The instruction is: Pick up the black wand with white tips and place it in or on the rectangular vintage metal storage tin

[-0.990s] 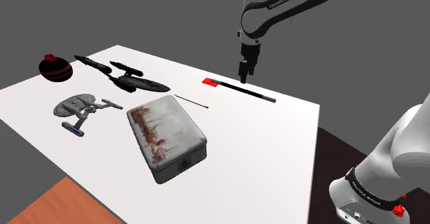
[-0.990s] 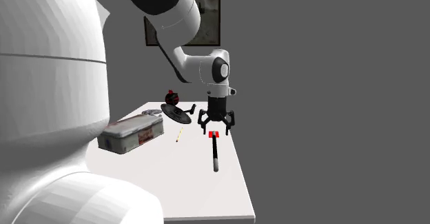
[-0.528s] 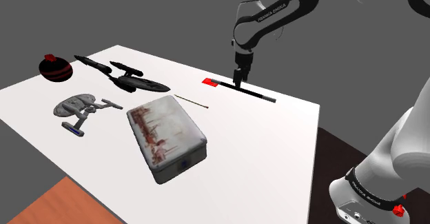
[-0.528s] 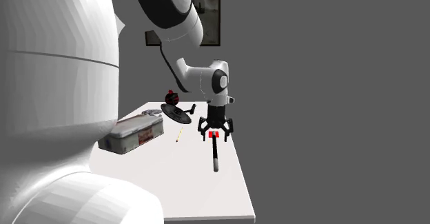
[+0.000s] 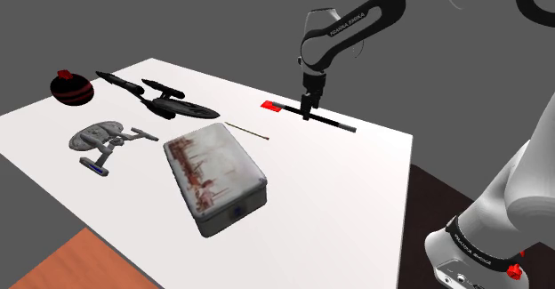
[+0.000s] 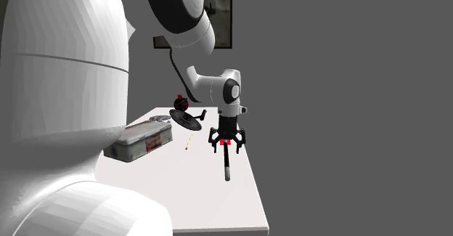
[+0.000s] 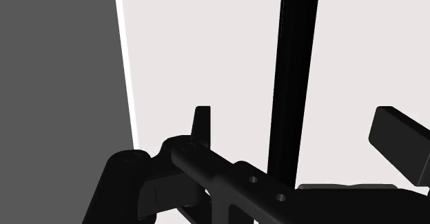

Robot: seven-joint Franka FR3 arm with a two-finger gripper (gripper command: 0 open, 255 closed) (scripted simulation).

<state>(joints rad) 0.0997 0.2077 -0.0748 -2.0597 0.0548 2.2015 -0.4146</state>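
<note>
Black wand (image 5: 339, 124) lying flat along the bench's (image 5: 356, 189) far edge, claw (image 5: 309, 115) low astride its middle, fingers spread wide, wand between them with gaps both sides, nothing gripped.

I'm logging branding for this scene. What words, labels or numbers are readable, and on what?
"FRANKA EMIKA": white letters along the arm.
Black band low on the arm: white lettering, too small to read.
Tin: red marks on the lid, no legible words.
Framed picture on the wall: nothing readable.
</note>
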